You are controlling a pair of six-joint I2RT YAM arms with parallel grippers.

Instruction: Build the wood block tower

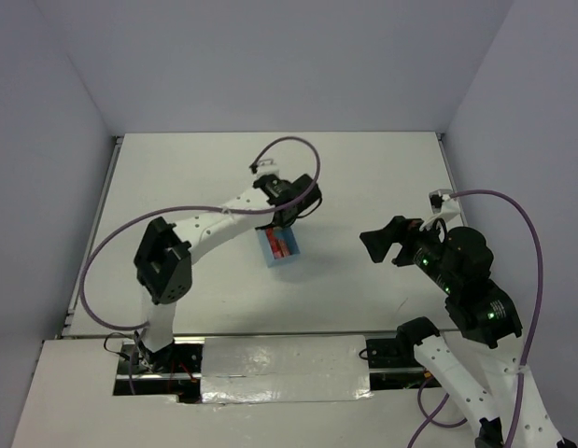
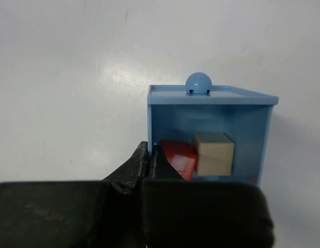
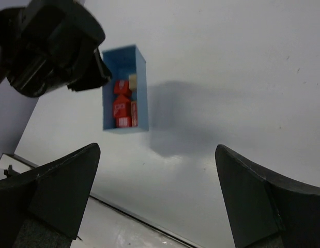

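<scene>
Nearest the bases, right gripper point(image 3: 157, 191): fingers spread wide, nothing between, hanging well above the white table point(image 1: 176, 177). Both fingers cut off at the lower corners of its own wrist view.

Farther in, mid-table, light blue tray point(image 3: 141, 88) with the wood blocks point(image 3: 121, 106) inside. Not stacked: lying two abreast along the tray's length, long axis pointing toward the left gripper point(image 2: 150, 155). Mostly red, one tan piece point(image 2: 214, 152) near that end. Hard to count; nearest blocks hidden behind black fingers in the left wrist view.

Fingertips there pressed together at the tray's corner, pinching its wall. Round blue knob point(image 2: 198, 82) on the nearby end wall.
</scene>
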